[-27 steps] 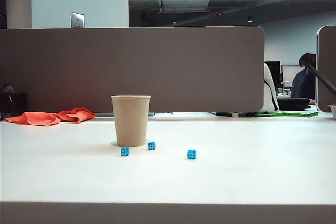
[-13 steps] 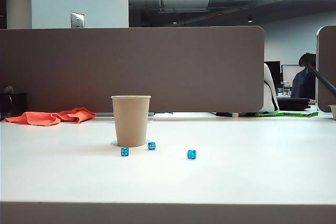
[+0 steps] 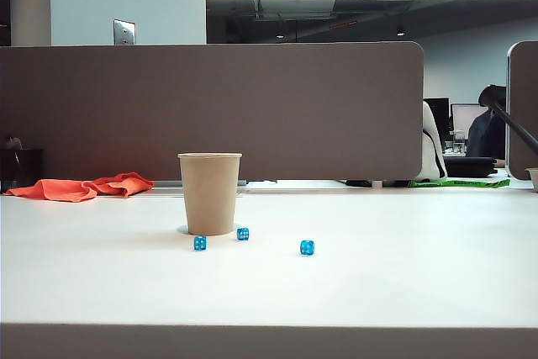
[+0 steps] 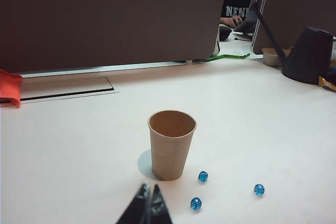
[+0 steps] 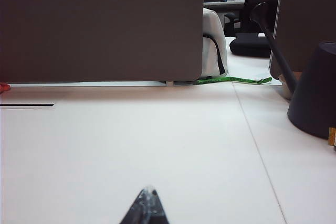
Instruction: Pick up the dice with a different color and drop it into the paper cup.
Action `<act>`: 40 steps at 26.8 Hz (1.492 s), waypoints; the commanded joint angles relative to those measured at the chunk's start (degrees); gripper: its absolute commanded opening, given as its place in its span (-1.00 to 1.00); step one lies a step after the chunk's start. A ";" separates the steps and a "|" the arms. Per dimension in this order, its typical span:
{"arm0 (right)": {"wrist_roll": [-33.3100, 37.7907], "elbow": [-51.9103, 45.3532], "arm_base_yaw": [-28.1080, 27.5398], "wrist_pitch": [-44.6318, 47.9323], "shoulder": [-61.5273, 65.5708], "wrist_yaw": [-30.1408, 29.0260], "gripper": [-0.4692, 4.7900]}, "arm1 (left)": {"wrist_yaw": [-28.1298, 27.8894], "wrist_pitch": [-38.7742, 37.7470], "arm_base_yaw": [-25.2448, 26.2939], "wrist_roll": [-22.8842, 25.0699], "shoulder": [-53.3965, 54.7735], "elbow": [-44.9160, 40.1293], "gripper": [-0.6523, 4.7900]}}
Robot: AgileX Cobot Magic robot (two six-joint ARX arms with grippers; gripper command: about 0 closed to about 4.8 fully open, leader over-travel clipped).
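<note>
Exterior view shows me the white table [image 3: 403, 283], wide and bare toward its right edge and front edge. The paper cup [image 3: 209, 193] stands upright left of the middle, with three blue dice [image 3: 307, 247] near its base, none touching it. I cannot see the orange die anywhere. The left gripper [image 4: 148, 208] hangs well back from the cup, jaws clenched. The right gripper [image 5: 147, 209] is over bare table, clenched, holding nothing.

Upright tan paper cup [image 3: 209, 193] on white table, rim open
</note>
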 commanded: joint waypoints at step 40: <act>1.49 -13.51 0.00 10.82 -0.52 -1.20 -0.83 | -12.24 1.20 0.52 4.68 -3.39 1.20 -0.78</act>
